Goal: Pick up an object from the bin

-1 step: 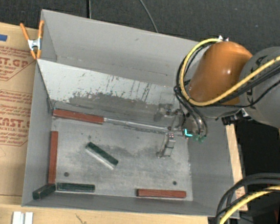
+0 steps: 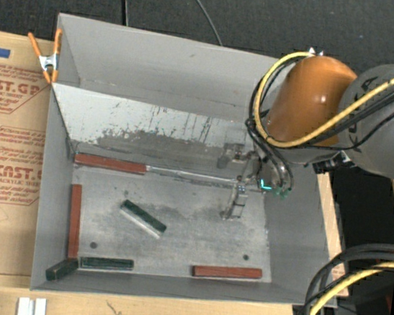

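The bin holds red-brown bars along its edges, a dark green bar and a greyish block. The tool hangs toward its right side; whether wide or narrow I cannot tell.

Arm cut at right edge, orange cover apparently hiding corner of bin

Green-grey bar on bin floor amid red bars

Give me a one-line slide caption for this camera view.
Claw hangs over the right side of the grey bin, apart from the green-grey bar lying mid-floor.
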